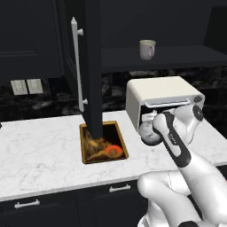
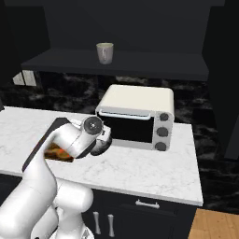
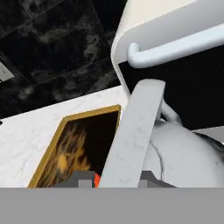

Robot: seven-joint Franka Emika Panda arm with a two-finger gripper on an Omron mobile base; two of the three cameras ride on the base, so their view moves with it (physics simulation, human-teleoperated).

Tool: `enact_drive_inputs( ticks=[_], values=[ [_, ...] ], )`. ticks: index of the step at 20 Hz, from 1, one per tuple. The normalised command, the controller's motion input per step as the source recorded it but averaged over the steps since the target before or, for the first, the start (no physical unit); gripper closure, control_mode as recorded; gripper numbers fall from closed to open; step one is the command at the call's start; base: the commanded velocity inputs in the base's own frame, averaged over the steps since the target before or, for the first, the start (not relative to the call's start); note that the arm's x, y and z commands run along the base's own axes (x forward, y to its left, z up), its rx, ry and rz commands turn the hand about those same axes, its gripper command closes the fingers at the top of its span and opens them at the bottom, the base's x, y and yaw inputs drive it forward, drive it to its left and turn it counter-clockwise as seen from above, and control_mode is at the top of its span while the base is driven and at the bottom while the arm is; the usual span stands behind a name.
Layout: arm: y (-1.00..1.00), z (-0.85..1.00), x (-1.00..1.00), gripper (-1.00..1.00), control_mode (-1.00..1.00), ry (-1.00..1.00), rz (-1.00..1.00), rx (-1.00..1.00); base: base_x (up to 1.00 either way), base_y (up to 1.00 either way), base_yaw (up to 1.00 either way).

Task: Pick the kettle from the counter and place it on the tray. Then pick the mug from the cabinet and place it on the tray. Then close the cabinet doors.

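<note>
**Gripping the kettle by its handle in front of the toaster oven**

Gripping the kettle [image 3: 183,153] is what the gripper [image 3: 116,179] appears to do: in the hand view the wide grey handle band runs up from between the two fingertips, and the round white-grey body bulges just to its right. In the left base view the kettle [image 1: 150,135] shows as a grey rounded shape at the end of the arm, right in front of the toaster oven [image 1: 162,95]. Whether it rests on the tabletop [image 1: 44,150] or hangs just above it, I cannot tell. In the right base view the wrist covers most of the kettle [image 2: 100,147], with only a dark rounded edge showing below the hand.

Just beside the kettle, to the left in the left base view, the tray [image 1: 103,142] lies flat on the white marble, its golden-brown rim around a dark picture with an orange-red blob. In the hand view the tray [image 3: 74,144] sits close behind the gripper.

Over the tray's far end hangs an open cabinet door [image 1: 86,66], edge-on, with a long silver bar handle.

Farther back and higher, the cream mug [image 1: 147,48] stands upright on the dark cabinet [image 2: 140,63] shelf, above the toaster oven, handle turned right.
</note>
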Motion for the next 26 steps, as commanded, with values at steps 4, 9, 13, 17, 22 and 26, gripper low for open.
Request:
enact_drive_inputs(
  ticks=[4, 9, 13, 17, 22, 26],
  values=[
    [0.94, 0.33, -0.30, 1.00, -1.00, 0.00, -0.08, 0.07, 0.00, 0.00, 0.00],
    [0.92, 0.24, -0.05, 1.00, -1.00, 0.00, -0.09, 0.14, 0.00, 0.00, 0.00],
    [0.43, 0.17, 0.11, 1.00, -1.00, 0.01, -0.08, 0.23, 0.00, 0.00, 0.00],
    [-0.15, 0.12, 0.00, 1.00, -1.00, 0.01, 0.01, 0.23, 0.00, 0.00, 0.00],
    [-0.03, 0.00, 0.22, 1.00, -1.00, 0.00, 0.00, 0.07, 0.00, 0.00, 0.00],
    [0.00, -0.12, 0.42, 1.00, -1.00, 0.04, 0.00, 0.03, 0.00, 0.00, 0.00]
  ],
)
